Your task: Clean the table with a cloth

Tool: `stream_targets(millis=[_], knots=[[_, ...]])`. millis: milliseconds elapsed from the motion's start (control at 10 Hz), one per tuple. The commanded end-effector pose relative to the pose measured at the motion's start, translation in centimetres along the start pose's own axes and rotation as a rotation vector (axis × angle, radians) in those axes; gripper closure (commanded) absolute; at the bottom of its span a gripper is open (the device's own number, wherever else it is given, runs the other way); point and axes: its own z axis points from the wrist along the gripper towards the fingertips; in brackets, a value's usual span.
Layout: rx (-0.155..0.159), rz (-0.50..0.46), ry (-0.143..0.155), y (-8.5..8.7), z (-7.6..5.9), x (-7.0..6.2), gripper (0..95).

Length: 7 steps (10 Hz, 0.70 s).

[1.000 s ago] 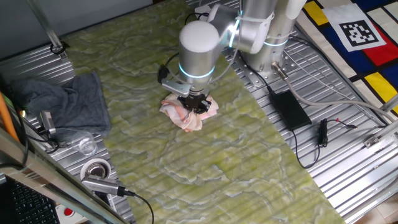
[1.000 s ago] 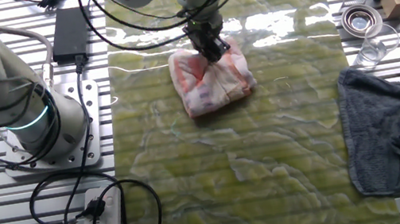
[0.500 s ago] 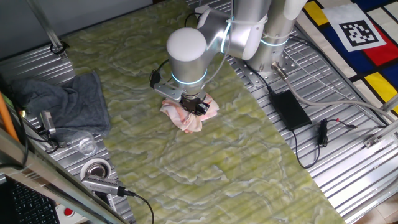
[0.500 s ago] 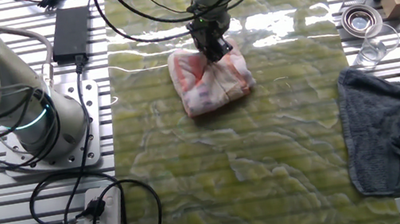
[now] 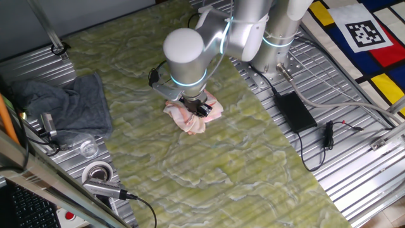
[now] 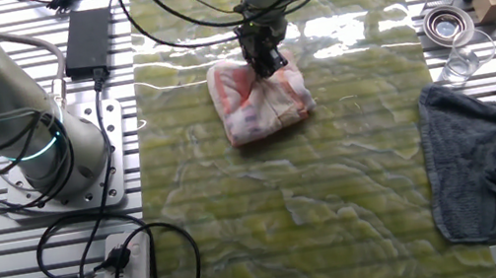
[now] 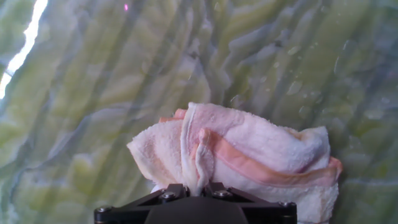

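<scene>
Jaws (image 6: pixel 266 62) closed on a pinched ridge of the cloth (image 6: pixel 260 99), the fold seen standing up between the two tips in the hand view. Cloth (image 7: pixel 249 155) bunched and folded, pale pink and white with orange-red stripes, resting on the bench (image 5: pixel 209 171) near the arm's base end of the marbled surface, roughly mid-width. Gripped near the middle of one edge of the bundle; bulk of the fabric spread away from that edge, lying flat on the surface.

Judged as early or mid-wipe: cloth held and pressed down, contact made, but only one small patch covered. Most of the yellow-green surface lay open on every side of the cloth, above all the long stretch toward the end away from the base. No visible dirt or streaks to tell cleaned ground from uncleaned, so progress could not be read off the surface itself. Strokes across the remaining area likely left to do.

Off to the side, a dark grey cloth (image 6: pixel 495 155) heaped partly over the bench edge, well apart from the work. A clear glass (image 6: pixel 463 60) and a metal cup (image 6: pixel 445 24) on the ribbed metal beyond it.
</scene>
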Motion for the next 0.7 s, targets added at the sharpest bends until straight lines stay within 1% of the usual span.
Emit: stream_targets(millis=[100,300,500,600,700], knots=[[0.006,-0.021,-0.009,0.0,-0.1,0.1,95.0],[0.007,-0.072,-0.022,0.0,-0.1,0.1,95.0],[0.018,-0.111,-0.043,-0.1,0.0,0.2,95.0],[0.022,-0.121,-0.048,-0.5,0.1,0.5,95.0],[0.03,-0.142,-0.06,-1.3,0.5,1.0,95.0]])
